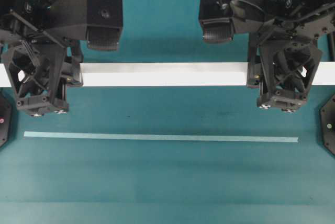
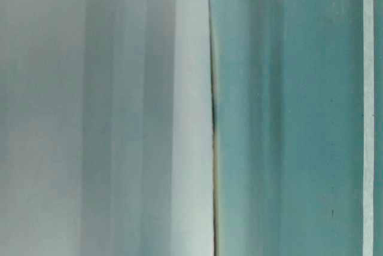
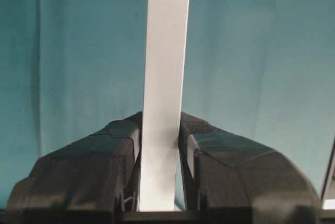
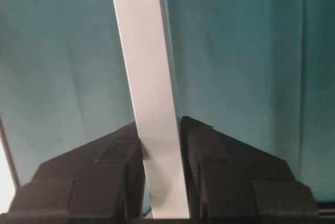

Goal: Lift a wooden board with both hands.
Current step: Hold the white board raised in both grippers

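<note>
I've got both ends pinched: the left gripper [image 1: 67, 77] is clamped across the wooden board [image 1: 165, 74] near its left end, and the right gripper [image 1: 255, 75] is clamped across it near the right end. The wrist views confirm it, with the left gripper's pads [image 3: 133, 140] pressed flat on both faces of the board [image 3: 166, 77] and the right gripper's fingers [image 4: 196, 145] tight on either side of the board [image 4: 146, 77], no gap showing. The board runs left to right across the far half of the teal table [image 1: 167, 182], well apart from the pale tape strip [image 1: 160, 137] on the near side. The table-level view is filled by a blurred white surface against teal, which I read as the board very close to that lens; I can't tell from it whether the board is off the table. The soft shadow on the table on the far side of the board suggests to me that it is. For the lift itself, I want both arms rising at the same rate so the board stays level. Any mismatch will twist it in the pads, and in the right wrist view it already sits slightly skewed. Keep the spacing between the arms fixed, don't pull apart or push in, and go slow and straight up. Hold the squeeze as it is; smooth faces could slip if I relax it.
</note>
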